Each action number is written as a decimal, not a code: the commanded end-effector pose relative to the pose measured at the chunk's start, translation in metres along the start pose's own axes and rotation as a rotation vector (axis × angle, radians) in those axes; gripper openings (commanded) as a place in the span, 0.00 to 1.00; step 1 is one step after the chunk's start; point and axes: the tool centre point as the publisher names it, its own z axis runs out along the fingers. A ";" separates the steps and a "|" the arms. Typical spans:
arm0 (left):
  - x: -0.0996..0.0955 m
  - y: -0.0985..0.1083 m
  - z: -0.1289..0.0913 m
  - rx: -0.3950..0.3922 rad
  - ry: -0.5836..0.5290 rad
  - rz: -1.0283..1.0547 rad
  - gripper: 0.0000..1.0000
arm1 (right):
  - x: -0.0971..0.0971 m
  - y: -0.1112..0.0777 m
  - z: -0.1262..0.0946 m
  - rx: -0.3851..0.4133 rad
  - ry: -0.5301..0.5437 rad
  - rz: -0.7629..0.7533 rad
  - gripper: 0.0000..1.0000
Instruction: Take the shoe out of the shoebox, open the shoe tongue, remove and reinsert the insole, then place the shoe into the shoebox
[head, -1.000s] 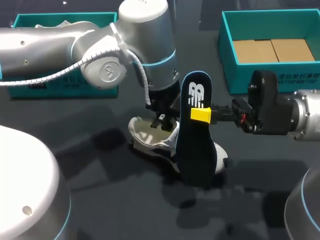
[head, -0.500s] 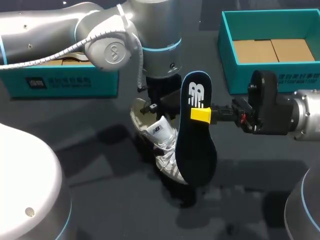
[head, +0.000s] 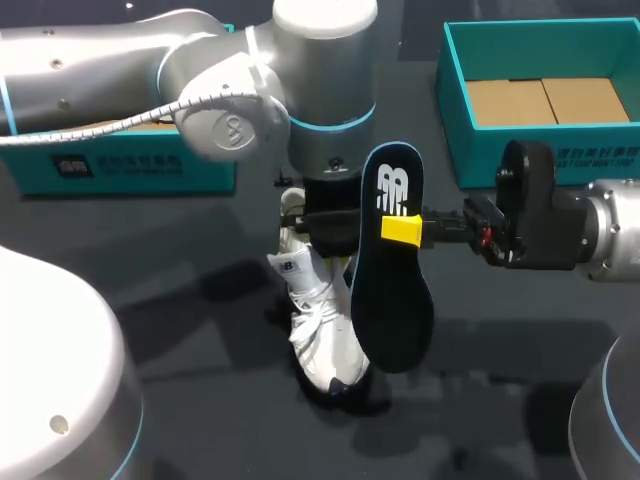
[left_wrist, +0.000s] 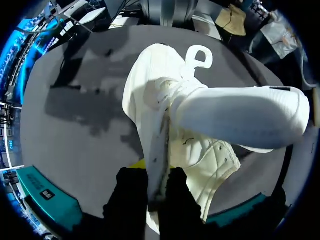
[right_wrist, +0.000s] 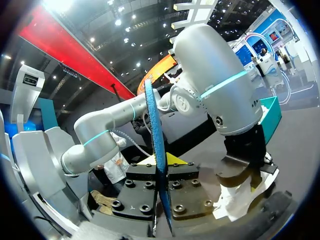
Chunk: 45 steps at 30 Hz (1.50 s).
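Observation:
A white shoe (head: 318, 330) sits about level, sole down, on or just above the dark table, its toe pointing to the front. My left gripper (head: 325, 225) is shut on the shoe's collar edge; in the left wrist view the thin edge of the shoe (left_wrist: 220, 115) runs between the fingers of the left gripper (left_wrist: 159, 175). A dark navy insole (head: 392, 290) stands upright just right of the shoe, held at its middle by my right gripper (head: 402, 230), which is shut on it. In the right wrist view the insole (right_wrist: 156, 135) shows edge-on in the right gripper (right_wrist: 160, 162), with the shoe (right_wrist: 235, 197) beyond it.
A teal shoebox (head: 130, 165) stands at the back left, partly hidden by my left arm. A second teal box (head: 455, 100) with brown cardboard inside stands at the back right. Bare dark table lies in front of the shoe.
My left arm has swung right and turned, turning the shoe from toe pointing right to toe pointing to the front. The right arm and the insole have stayed put.

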 end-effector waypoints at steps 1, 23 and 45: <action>-0.005 -0.005 0.003 -0.004 0.016 0.079 0.00 | 0.001 -0.002 0.001 -0.001 -0.004 0.000 0.00; -0.028 -0.005 0.044 0.004 0.085 0.034 0.00 | 0.001 -0.002 0.001 -0.001 -0.004 0.000 0.00; -0.040 0.003 0.051 -0.003 0.076 0.034 0.87 | 0.001 -0.002 0.001 -0.001 -0.004 0.000 0.00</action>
